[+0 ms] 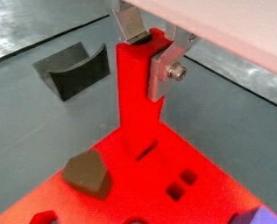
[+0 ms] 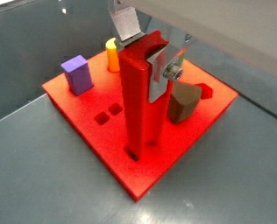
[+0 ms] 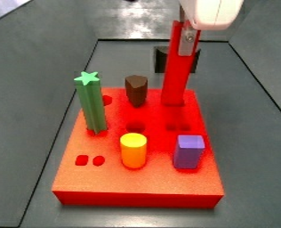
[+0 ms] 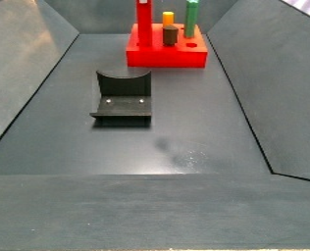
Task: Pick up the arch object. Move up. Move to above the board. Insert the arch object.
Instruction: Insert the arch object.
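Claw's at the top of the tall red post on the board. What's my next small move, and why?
Probably open the claw and lift straight up: its fingers flank the top of the tall red post standing in the flat red board, while the small dark arch block lies ungrasped on the floor beside the board.

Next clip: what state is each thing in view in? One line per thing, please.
gripper: astride the tall red post's top; cannot tell if clamped.
arch object: on the floor off the board, not held.
board: flat on the floor.
tall red post: upright in the board.
green star peg: upright, seated.
brown hexagonal peg: upright, seated.
yellow cylinder: upright, seated.
purple cube: seated.
fixture: on the floor, apart from the board.
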Controlling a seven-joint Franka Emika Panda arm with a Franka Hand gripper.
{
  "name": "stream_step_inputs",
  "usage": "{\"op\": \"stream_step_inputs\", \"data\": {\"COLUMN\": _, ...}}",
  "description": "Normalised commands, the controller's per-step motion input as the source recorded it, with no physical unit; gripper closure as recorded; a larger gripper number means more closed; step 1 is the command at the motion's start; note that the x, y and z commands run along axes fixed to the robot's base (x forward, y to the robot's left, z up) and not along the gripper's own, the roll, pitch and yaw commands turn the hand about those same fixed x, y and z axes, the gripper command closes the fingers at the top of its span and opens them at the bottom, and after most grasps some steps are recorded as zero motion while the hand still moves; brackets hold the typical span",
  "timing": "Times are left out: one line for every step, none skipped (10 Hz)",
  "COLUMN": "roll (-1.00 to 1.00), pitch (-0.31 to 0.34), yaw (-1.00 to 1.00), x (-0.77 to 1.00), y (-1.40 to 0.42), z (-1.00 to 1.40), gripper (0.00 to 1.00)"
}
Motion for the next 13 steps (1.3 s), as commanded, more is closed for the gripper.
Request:
{"op": "stream_step_inputs", "data": {"roll": -0.04, "pitch": 0.0, "yaw": -0.09, "x": 0.29, "y": 0.14, "z": -0.15, "gripper": 1.0}}
{"op": "stream_step_inputs", "data": {"roll": -0.01, "pitch": 0.0, "yaw": -0.15, "x": 0.0, "y": 0.0, "z": -0.16, "gripper": 1.0}}
{"op": "stream_step_inputs", "data": {"roll": 0.0, "pitch": -0.056, "yaw": -0.2, "x": -0.16, "y": -0.18, "z": -0.19, "gripper": 1.0}}
{"op": "stream_step_inputs", "data": {"roll": 0.0, "pitch": -0.01, "yaw": -0.16, "x": -0.47, "y": -0.27, "z": -0.17, "gripper": 1.0}}
{"op": "stream_step_inputs", "data": {"roll": -0.01, "pitch": -0.019, "yaw": -0.15, "x": -0.52, "y": -0.24, "z": -0.09, "gripper": 1.0}}
{"op": "stream_step_inputs", "data": {"roll": 0.0, "pitch": -0.04, "yaw": -0.1, "x": -0.24, "y": -0.1, "z": -0.14, "gripper": 1.0}}
{"op": "stream_step_inputs", "data": {"roll": 0.0, "pitch": -0.007, "yaw": -0.06, "x": 0.0, "y": 0.0, "z": -0.27, "gripper": 1.0}}
{"op": "stream_step_inputs", "data": {"roll": 0.04, "pitch": -0.009, "yaw": -0.02, "x": 0.07, "y": 0.0, "z": -0.42, "gripper": 1.0}}
{"op": "stream_step_inputs", "data": {"roll": 0.06, "pitch": -0.01, "yaw": 0.0, "x": 0.15, "y": 0.0, "z": -0.53, "gripper": 1.0}}
{"op": "stream_step_inputs", "data": {"roll": 0.03, "pitch": -0.123, "yaw": -0.01, "x": 0.12, "y": 0.0, "z": -0.56, "gripper": 1.0}}
{"op": "stream_step_inputs", "data": {"roll": 0.03, "pitch": -0.099, "yaw": -0.01, "x": 0.07, "y": -0.03, "z": -0.29, "gripper": 1.0}}
{"op": "stream_step_inputs", "data": {"roll": 0.0, "pitch": -0.091, "yaw": 0.0, "x": 0.0, "y": -0.01, "z": -0.09, "gripper": 1.0}}
{"op": "stream_step_inputs", "data": {"roll": 0.0, "pitch": 0.0, "yaw": 0.0, "x": 0.0, "y": 0.0, "z": 0.0, "gripper": 1.0}}
